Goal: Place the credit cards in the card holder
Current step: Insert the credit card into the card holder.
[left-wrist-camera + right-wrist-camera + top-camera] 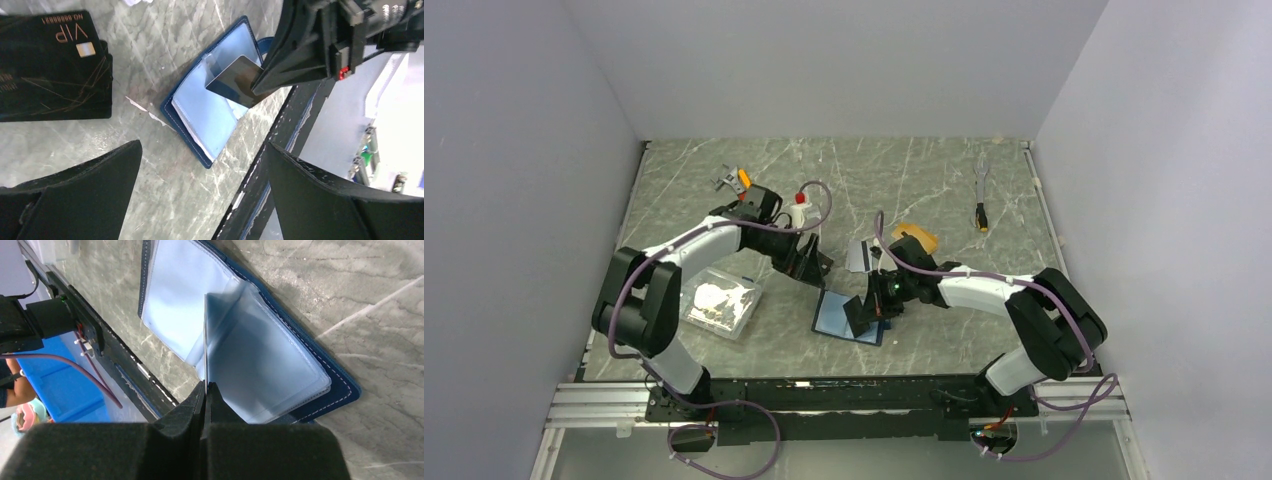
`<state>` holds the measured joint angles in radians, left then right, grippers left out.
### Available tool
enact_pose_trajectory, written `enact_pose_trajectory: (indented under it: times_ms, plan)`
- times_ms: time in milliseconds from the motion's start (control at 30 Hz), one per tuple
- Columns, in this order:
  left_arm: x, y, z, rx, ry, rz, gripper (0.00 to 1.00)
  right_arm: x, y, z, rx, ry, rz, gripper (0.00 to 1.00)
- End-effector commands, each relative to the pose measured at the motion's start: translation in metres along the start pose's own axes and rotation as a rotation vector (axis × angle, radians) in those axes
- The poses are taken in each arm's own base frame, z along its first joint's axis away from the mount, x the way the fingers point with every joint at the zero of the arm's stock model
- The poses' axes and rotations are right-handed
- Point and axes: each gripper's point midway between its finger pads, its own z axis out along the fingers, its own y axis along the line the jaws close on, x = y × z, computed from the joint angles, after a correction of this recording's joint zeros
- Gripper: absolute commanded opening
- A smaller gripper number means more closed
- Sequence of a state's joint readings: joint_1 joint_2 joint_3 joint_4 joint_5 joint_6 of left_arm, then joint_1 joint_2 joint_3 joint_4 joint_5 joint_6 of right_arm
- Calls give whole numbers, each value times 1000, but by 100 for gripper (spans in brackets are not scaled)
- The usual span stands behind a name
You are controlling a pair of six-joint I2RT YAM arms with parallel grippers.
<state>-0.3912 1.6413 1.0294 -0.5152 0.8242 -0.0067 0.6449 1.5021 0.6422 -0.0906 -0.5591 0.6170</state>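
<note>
The navy card holder (pixel 834 322) lies open near the table's front middle, its pale clear pockets up; it also shows in the left wrist view (pixel 210 107) and the right wrist view (pixel 280 365). My right gripper (pixel 871 308) is shut on a dark glossy card (pixel 234 80), seen edge-on (pixel 205 340), with its far edge down among the holder's pockets. My left gripper (pixel 812 266) is open and empty, just behind and left of the holder. A black VIP card (pixel 50 60) lies under it. The silver-white card (pixel 858 255) and the orange-gold card (pixel 917 238) lie behind the holder.
A clear plastic box of small parts (pixel 721 306) stands left of the holder. A grey caliper-like tool and an orange-handled tool lie toward the back. The table's front rail (pixel 280 140) runs close to the holder.
</note>
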Motion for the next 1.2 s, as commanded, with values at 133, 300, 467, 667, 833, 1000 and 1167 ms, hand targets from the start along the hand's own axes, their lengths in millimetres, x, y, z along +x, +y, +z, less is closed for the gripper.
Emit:
enact_pose_trajectory:
  times_ms: [133,300,467,667,833,1000,1167]
  plan:
    - [-66,-24,-58,-166,-97,484,100,-4,3,-6,15,11,-47,0]
    - [-122,-28,-114,-457,-158,771,99,-8,5,-7,22,8,-43,0]
    - [-116,-6,-136,-452,-9,717,99,-9,8,-11,26,1,-55,0]
    - [-144,-53,-178,-520,-356,991,99,-6,5,-12,37,1,-57,0]
    - [-109,-24,-147,-383,-73,863,99,-4,3,-14,47,4,-66,0]
    - [-98,-33,-128,-404,-161,1049,99,-7,3,-14,51,-5,-68,0]
    - [-52,-28,-87,-374,-16,1246,99,-7,3,-15,61,6,-70,0]
